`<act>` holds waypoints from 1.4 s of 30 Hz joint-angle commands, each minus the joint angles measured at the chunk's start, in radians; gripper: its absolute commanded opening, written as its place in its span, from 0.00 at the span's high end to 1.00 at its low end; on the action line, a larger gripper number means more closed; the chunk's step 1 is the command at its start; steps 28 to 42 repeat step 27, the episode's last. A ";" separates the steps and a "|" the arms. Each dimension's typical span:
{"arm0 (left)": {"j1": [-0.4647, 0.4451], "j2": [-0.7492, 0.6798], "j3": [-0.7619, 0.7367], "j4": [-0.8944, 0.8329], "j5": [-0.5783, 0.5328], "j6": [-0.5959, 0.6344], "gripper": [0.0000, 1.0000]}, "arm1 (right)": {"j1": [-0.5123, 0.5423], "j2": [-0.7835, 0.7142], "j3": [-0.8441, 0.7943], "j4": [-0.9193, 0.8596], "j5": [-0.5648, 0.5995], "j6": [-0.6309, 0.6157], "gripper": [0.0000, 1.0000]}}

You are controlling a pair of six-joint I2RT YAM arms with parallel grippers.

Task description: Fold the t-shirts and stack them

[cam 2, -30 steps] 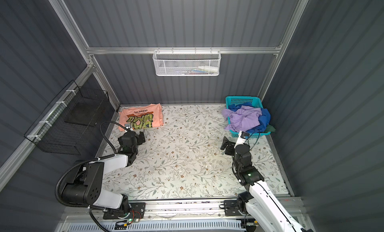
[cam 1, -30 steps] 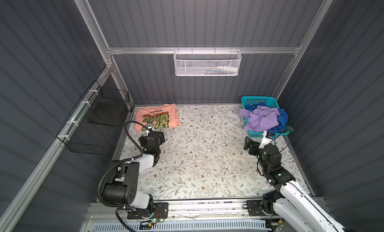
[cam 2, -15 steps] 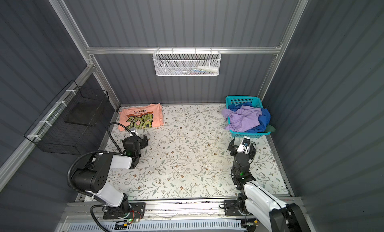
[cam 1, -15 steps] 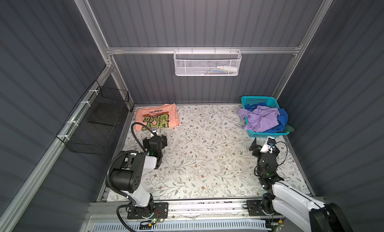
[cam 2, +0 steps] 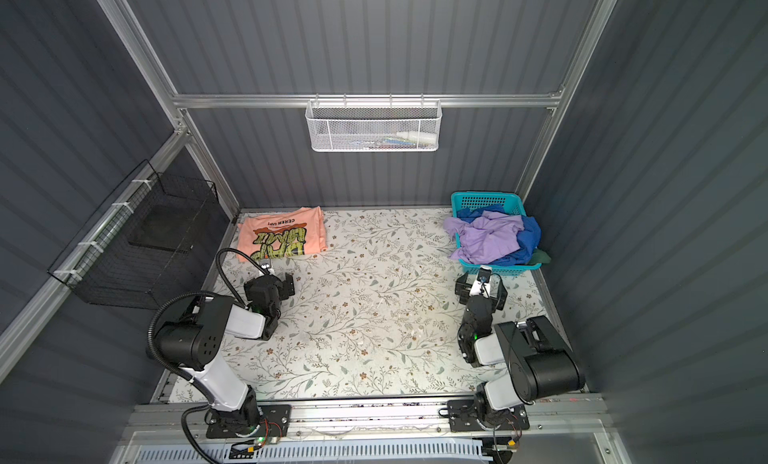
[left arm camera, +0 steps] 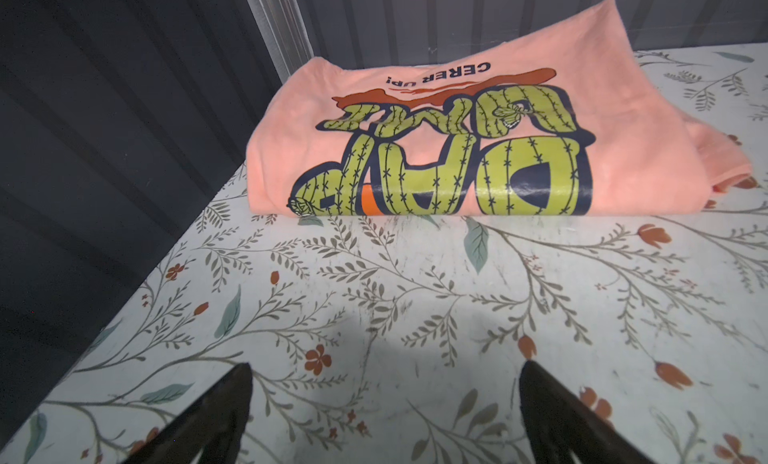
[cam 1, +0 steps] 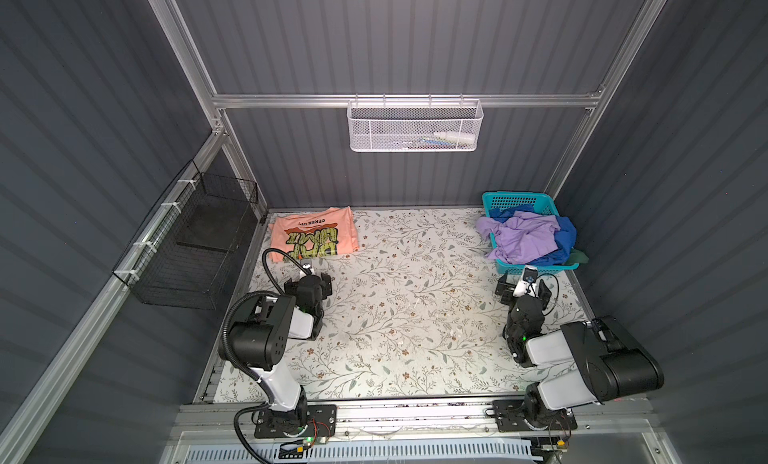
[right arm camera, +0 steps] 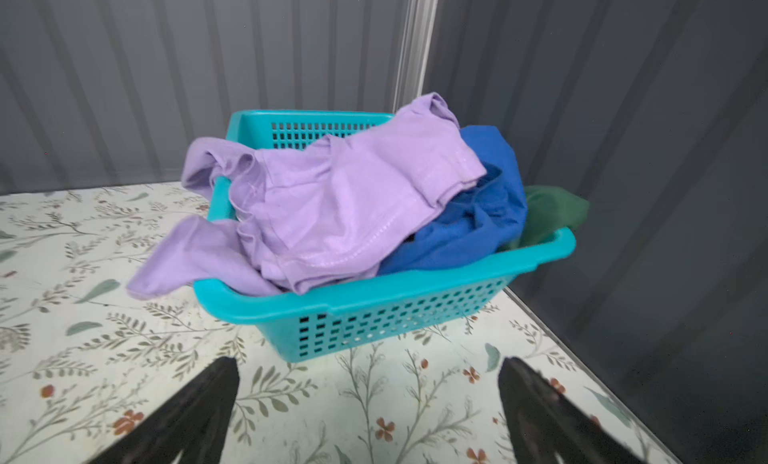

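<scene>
teal basket point(right arm camera: 415, 312): crumpled t-shirts point(right arm camera: 332, 208) | white mesh basket point(cam 1: 374, 125): bottle point(cam 1: 453, 136), perhaps

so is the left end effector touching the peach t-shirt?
Apart. Left wrist view: floral tabletop shows between the open left end effector and the peach t-shirt.

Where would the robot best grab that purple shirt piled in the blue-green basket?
Probably the loose flap of the lavender t-shirt that spills over the rim of the teal basket. It hangs free outside the pile, so the open right gripper could pinch it from the table side.
</scene>
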 commanded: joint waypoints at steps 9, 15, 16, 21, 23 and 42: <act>0.004 -0.008 0.001 0.026 0.007 0.012 0.00 | -0.218 -0.028 0.183 -0.403 -0.442 0.151 0.01; 0.004 -0.009 0.003 0.023 0.006 0.012 0.00 | -0.218 -0.015 0.168 -0.349 -0.440 0.149 0.01; 0.004 -0.008 0.004 0.021 0.007 0.011 0.00 | -0.218 -0.006 0.161 -0.319 -0.442 0.146 0.01; 0.017 -0.008 0.019 -0.012 0.039 0.005 0.00 | -0.218 -0.007 0.162 -0.324 -0.442 0.146 0.01; 0.030 -0.010 0.024 -0.026 0.066 -0.002 0.00 | -0.218 -0.012 0.161 -0.332 -0.441 0.147 0.01; 0.032 -0.010 0.020 -0.019 0.064 0.000 0.00 | -0.217 -0.013 0.158 -0.324 -0.438 0.146 0.01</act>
